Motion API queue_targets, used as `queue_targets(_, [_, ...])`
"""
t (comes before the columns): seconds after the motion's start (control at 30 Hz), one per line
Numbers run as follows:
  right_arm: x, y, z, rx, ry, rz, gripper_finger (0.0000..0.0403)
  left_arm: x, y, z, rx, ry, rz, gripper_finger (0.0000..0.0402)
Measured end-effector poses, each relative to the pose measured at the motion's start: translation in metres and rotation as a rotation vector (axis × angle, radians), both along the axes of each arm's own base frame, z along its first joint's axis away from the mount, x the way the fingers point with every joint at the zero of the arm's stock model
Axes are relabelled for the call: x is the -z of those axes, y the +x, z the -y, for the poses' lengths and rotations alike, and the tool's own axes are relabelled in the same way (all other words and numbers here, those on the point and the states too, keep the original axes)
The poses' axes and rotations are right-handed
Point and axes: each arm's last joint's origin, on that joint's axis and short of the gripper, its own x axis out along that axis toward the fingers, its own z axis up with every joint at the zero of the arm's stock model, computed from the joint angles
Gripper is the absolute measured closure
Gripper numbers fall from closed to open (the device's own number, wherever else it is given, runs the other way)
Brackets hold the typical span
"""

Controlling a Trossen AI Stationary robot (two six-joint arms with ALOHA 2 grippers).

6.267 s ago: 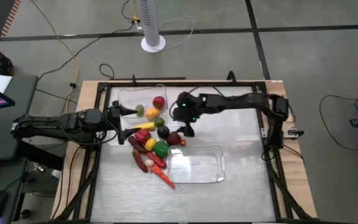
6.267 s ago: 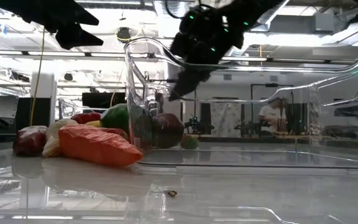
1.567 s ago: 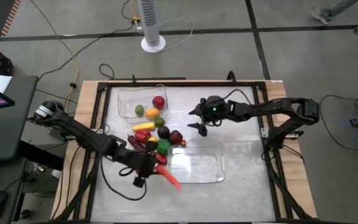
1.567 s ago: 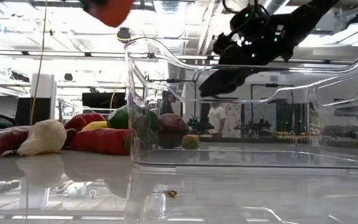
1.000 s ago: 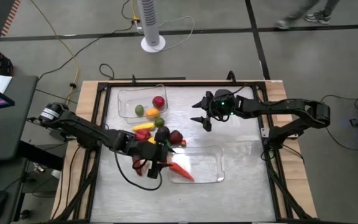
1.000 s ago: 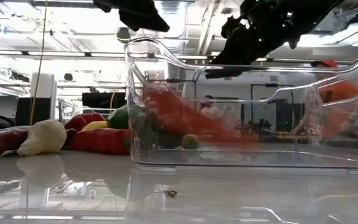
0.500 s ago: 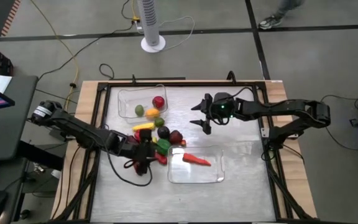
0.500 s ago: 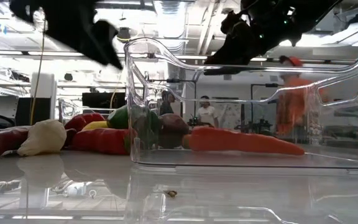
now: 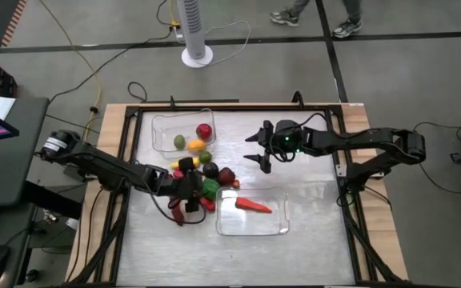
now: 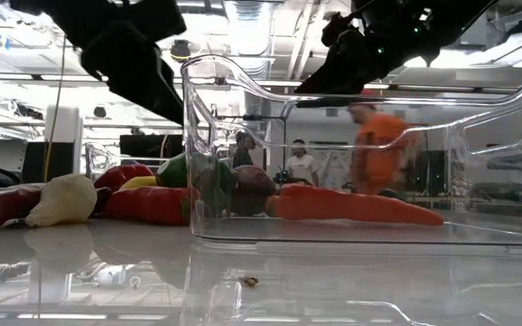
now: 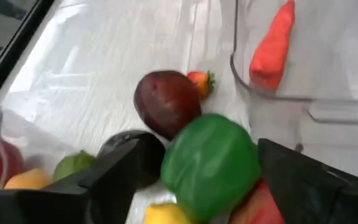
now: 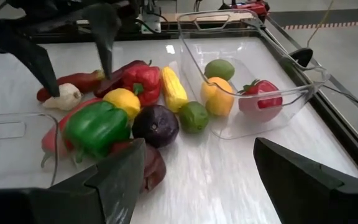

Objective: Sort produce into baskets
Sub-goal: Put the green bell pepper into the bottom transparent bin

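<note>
An orange carrot [image 9: 253, 206] lies flat on the floor of the near clear tray [image 9: 282, 194]; it also shows in the low view [image 10: 352, 206]. The far clear tray [image 9: 162, 132] holds a red, a green and an orange piece. A pile of produce lies between the trays, with a green pepper [image 9: 209, 190], a dark purple round piece [image 11: 166, 102] and a yellow corn [image 12: 174, 88]. My left gripper [image 9: 188, 192] is open above the pile, one finger on either side of the green pepper [image 11: 210, 165], clear of it. My right gripper [image 9: 257, 154] is open and empty over bare table right of the pile.
Black frame rails [image 9: 350, 208] run along the table's edges. A white fan base [image 9: 197, 56] stands on the floor beyond the far edge. A person in orange [image 10: 381, 154] walks in the room behind. Bare table lies at the near side and far right.
The carrot, a second ago blurred and tilted inside the near tray, has come to lie flat on the tray's floor. My left gripper has gone from the near tray's left end toward the table's left and far edge, over the produce pile.
</note>
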Motion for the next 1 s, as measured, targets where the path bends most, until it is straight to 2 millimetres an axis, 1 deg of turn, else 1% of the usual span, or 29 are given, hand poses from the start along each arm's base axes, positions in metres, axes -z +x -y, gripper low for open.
queue_targets(0.1, [0.0, 0.0, 0.0, 0.0, 0.001, 0.0, 0.0078, 0.005, 0.003, -0.001, 0.043, -0.002, -0.023, 0.0052])
queue_targets(0.2, [0.0, 0.0, 0.0, 0.0, -0.001, 0.0, 0.0078, 0.013, 0.007, -0.001, 0.08, 0.025, -0.061, 0.0025])
queue_targets(0.27, [0.0, 0.0, 0.0, 0.0, -0.001, 0.0, 0.0078, 0.016, 0.015, -0.001, 0.103, 0.04, -0.041, 0.0011])
queue_targets(0.37, [0.0, 0.0, 0.0, 0.002, 0.003, 0.001, 0.0078, 0.029, 0.022, 0.0, 0.157, 0.047, -0.074, 0.0004])
queue_targets(0.5, [0.0, 0.0, -0.002, -0.005, 0.003, -0.002, 0.0078, 0.048, 0.026, 0.0, 0.185, 0.064, -0.155, 0.0004])
queue_targets(0.6, [0.0, 0.0, -0.001, -0.003, 0.003, -0.002, 0.0078, 0.052, 0.028, 0.0, 0.176, 0.072, -0.172, 0.0005])
queue_targets(0.73, [0.0, 0.0, -0.001, -0.003, 0.003, -0.002, 0.0078, 0.054, 0.028, 0.0, 0.163, 0.066, -0.174, 0.0016])
queue_targets(0.93, [0.0, 0.0, -0.001, -0.003, 0.004, -0.002, 0.0078, 0.054, 0.027, -0.001, 0.159, 0.073, -0.188, 0.006])
queue_targets(1.0, [0.0, 0.0, -0.001, -0.003, 0.004, -0.002, 0.0078, 0.051, 0.027, -0.001, 0.158, 0.077, -0.205, 0.0073])
